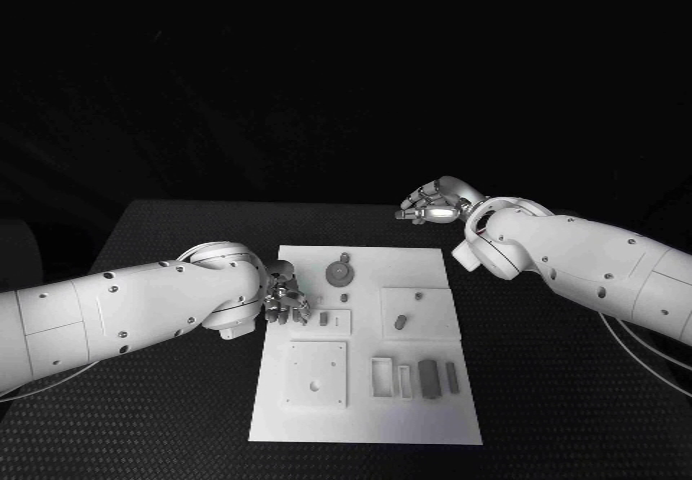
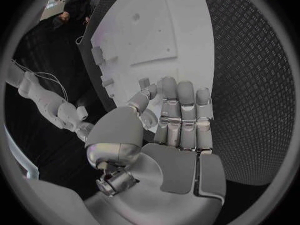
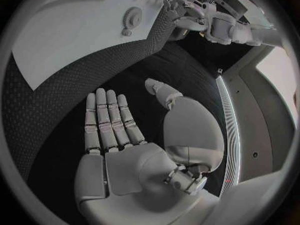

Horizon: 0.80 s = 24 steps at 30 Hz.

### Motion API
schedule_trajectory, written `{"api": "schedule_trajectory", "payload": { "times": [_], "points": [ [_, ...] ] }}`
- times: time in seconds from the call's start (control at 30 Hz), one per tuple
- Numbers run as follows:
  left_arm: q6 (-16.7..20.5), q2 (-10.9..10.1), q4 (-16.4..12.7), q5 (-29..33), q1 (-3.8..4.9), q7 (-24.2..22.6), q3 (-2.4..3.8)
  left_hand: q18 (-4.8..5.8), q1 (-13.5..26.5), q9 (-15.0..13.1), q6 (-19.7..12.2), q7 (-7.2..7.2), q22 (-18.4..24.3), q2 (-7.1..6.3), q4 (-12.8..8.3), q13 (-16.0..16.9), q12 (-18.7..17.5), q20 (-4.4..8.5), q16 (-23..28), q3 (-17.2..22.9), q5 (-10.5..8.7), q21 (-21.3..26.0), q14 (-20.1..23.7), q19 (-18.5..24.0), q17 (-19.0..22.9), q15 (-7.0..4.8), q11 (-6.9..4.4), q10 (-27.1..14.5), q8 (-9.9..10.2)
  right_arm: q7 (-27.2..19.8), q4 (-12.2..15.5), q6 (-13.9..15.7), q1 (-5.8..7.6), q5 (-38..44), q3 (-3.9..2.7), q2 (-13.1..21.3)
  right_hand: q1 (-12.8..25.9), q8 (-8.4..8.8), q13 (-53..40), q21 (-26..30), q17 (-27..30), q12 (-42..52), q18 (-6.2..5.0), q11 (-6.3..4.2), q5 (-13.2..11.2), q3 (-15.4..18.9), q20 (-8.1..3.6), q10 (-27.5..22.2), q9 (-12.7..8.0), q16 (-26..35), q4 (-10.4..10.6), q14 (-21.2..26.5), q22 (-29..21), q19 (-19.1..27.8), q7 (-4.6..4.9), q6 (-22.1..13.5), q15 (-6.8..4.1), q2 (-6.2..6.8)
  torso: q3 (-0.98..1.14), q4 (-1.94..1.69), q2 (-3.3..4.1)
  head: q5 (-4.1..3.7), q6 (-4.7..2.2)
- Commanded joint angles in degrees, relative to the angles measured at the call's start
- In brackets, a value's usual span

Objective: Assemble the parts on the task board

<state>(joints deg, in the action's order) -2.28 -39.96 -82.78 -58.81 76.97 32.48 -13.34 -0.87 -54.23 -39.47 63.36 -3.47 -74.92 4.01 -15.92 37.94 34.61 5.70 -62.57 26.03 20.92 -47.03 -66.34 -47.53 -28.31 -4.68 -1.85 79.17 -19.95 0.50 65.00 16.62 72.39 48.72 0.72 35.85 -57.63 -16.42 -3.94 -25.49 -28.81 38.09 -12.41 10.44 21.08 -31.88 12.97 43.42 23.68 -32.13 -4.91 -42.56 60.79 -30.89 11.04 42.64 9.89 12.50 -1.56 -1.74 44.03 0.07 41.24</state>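
Observation:
The white task board (image 1: 361,415) lies in the middle of the black table. On it are a round toothed grey part (image 1: 342,272), a small grey part (image 1: 401,322) on a raised square, and several grey bars (image 1: 428,377) near the front right. My left hand (image 1: 284,297) hovers at the board's left edge beside a small slotted part (image 1: 329,319); its fingers (image 2: 181,115) are curled down toward the board and its palm is empty. My right hand (image 1: 433,203) is raised beyond the board's far right corner, with flat fingers (image 3: 109,120) holding nothing.
A raised square plate with a hole (image 1: 317,373) takes up the board's front left. Black textured table (image 1: 562,400) surrounds the board on all sides. The right forearm (image 1: 577,260) crosses above the table to the right of the board.

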Motion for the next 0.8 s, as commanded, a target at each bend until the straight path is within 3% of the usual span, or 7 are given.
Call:
{"api": "schedule_trajectory", "payload": {
  "times": [0.03,0.5,0.8],
  "points": [
    [-1.92,0.1,0.08,-0.26,-0.19,-0.03,-0.09,-0.02,-0.47,-2.68,1.58,1.22,-1.28,0.09,-0.18,0.08,0.15,4.68,-0.33,0.31,0.18,-0.38,-0.24,-0.42,-0.07,-0.37,-1.83,1.79,-0.16,-0.34,0.11,-0.63,-0.02,0.03,-0.01,-0.02,-0.47,-0.29,0.06,0.19,0.11,-0.35,0.44,-0.12,0.37,0.1,0.01,0.4,-0.05,0.29,0.09,0.31,0.1,0.39,1.92,-0.35,0.02,0.23,-0.04,-0.07,-0.06,0.08,-0.04],
    [-2.68,-0.06,0.03,-0.27,-0.2,0.03,-0.09,-0.02,-0.5,-2.74,1.57,1.23,-1.27,0.1,-0.21,0.15,0.15,4.72,-0.33,0.32,0.19,-0.43,-0.24,-0.43,-0.1,-0.4,-1.83,1.77,-0.1,-0.32,0.02,-0.64,-0.02,0.03,-0.01,-0.04,-0.48,-0.31,0.06,0.26,0.22,-0.43,0.44,-0.12,0.4,0.12,0.01,0.44,-0.08,0.26,0.09,0.31,0.14,0.38,1.93,-0.36,0.03,0.22,-0.1,0.0,0.02,0.15,-0.05],
    [-2.41,0.0,0.52,-0.47,-0.2,0.06,-0.09,-0.02,-0.52,-2.77,1.57,1.22,-1.26,0.1,-0.22,0.18,0.13,4.73,-0.32,0.33,0.19,-0.45,-0.22,-0.42,-0.11,-0.41,-1.83,1.75,-0.06,-0.33,0.03,-0.66,-0.03,0.03,-0.01,-0.04,-0.48,-0.32,0.06,0.29,0.28,-0.47,0.44,-0.12,0.4,0.13,0.01,0.46,-0.09,0.25,0.09,0.31,0.16,0.37,1.93,-0.37,0.03,0.22,-0.02,-0.03,0.0,0.17,0.1]
  ]
}}
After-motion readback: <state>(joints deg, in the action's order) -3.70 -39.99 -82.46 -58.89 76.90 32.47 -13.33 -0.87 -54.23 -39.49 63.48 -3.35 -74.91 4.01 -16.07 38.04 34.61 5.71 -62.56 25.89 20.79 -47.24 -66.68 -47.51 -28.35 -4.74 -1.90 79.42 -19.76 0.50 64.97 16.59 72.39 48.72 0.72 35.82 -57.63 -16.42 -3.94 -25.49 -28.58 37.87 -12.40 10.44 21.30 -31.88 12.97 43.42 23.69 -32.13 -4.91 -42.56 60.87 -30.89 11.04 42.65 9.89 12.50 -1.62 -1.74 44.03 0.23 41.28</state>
